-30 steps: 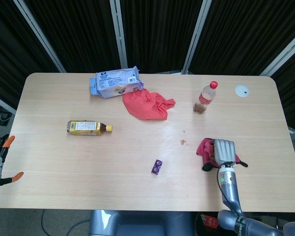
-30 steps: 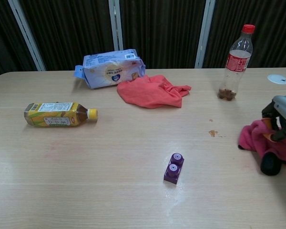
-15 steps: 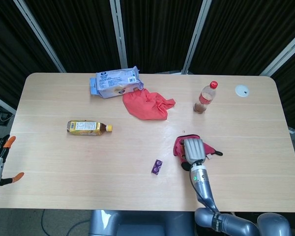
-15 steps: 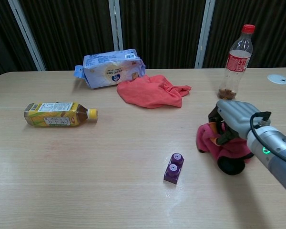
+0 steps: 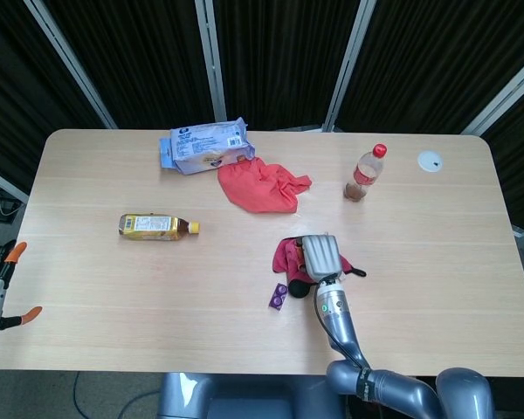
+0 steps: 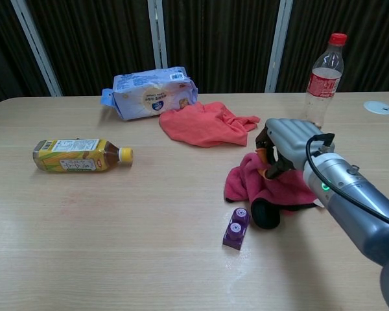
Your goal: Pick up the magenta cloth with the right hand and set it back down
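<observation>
The magenta cloth [image 6: 246, 181] [image 5: 288, 257] is bunched in my right hand [image 6: 282, 155] [image 5: 320, 257], which grips it near the table's middle. Its lower folds hang close to the tabletop; I cannot tell whether they touch it. The cloth sits just behind the small purple block [image 6: 235, 228] [image 5: 279, 297]. My right forearm [image 6: 353, 207] runs in from the lower right. My left hand is at the far left edge of the head view.
A red cloth [image 6: 207, 123] and a blue snack bag [image 6: 149, 91] lie at the back. A cola bottle [image 6: 321, 81] stands upright at the back right, a yellow tea bottle [image 6: 81, 155] lies on its side at left, and a white disc [image 6: 378, 107] is far right.
My right hand has carried the magenta cloth leftward from the table's right side to the middle, ending just behind the purple block.
</observation>
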Controlling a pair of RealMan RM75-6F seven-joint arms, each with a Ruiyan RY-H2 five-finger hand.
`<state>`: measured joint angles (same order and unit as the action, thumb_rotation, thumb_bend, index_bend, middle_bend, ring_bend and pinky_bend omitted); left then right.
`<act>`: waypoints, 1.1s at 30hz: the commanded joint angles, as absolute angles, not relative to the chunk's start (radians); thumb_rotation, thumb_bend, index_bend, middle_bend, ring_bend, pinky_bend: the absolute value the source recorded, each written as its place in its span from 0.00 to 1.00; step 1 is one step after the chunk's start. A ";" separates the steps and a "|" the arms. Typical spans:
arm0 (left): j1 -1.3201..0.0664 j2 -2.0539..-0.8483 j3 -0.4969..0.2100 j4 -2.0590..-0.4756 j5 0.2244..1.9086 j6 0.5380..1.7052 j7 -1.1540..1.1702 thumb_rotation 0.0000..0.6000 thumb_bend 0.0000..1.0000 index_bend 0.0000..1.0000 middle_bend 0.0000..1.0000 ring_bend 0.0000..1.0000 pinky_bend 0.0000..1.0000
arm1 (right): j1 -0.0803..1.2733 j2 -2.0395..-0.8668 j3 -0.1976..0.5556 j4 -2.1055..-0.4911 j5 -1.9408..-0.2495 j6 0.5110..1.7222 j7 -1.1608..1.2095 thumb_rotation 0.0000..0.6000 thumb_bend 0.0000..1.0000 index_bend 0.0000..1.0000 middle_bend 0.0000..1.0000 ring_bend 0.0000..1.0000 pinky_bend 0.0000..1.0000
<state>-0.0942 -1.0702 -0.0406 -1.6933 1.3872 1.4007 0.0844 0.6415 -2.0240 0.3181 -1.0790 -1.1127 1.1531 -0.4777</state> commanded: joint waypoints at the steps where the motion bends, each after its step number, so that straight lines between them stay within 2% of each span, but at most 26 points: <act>1: -0.094 -1.070 -0.041 -1.695 1.385 1.400 0.085 1.00 0.04 0.00 0.00 0.00 0.00 | 0.643 -2.023 0.326 -1.042 -1.098 1.140 -0.467 1.00 0.36 0.72 0.72 0.66 0.83; 12: -0.094 -1.071 -0.041 -1.699 1.384 1.402 0.089 1.00 0.04 0.00 0.00 0.00 0.00 | 0.633 -1.985 0.318 -0.892 -1.105 1.116 -0.418 1.00 0.36 0.72 0.72 0.66 0.84; 20: -0.094 -1.072 -0.040 -1.700 1.388 1.404 0.087 1.00 0.04 0.00 0.00 0.00 0.00 | 0.621 -1.916 0.346 -0.823 -1.098 1.132 -0.402 1.00 0.37 0.72 0.72 0.66 0.84; 27: -0.095 -1.076 -0.038 -1.701 1.391 1.402 0.092 1.00 0.04 0.00 0.00 0.00 0.00 | 0.617 -1.875 0.376 -0.812 -1.077 1.142 -0.394 1.00 0.37 0.72 0.72 0.66 0.83; 33: -0.097 -1.076 -0.037 -1.705 1.392 1.397 0.091 1.00 0.04 0.00 0.00 0.00 0.00 | 0.604 -1.867 0.347 -0.854 -1.086 1.120 -0.382 1.00 0.37 0.72 0.72 0.66 0.83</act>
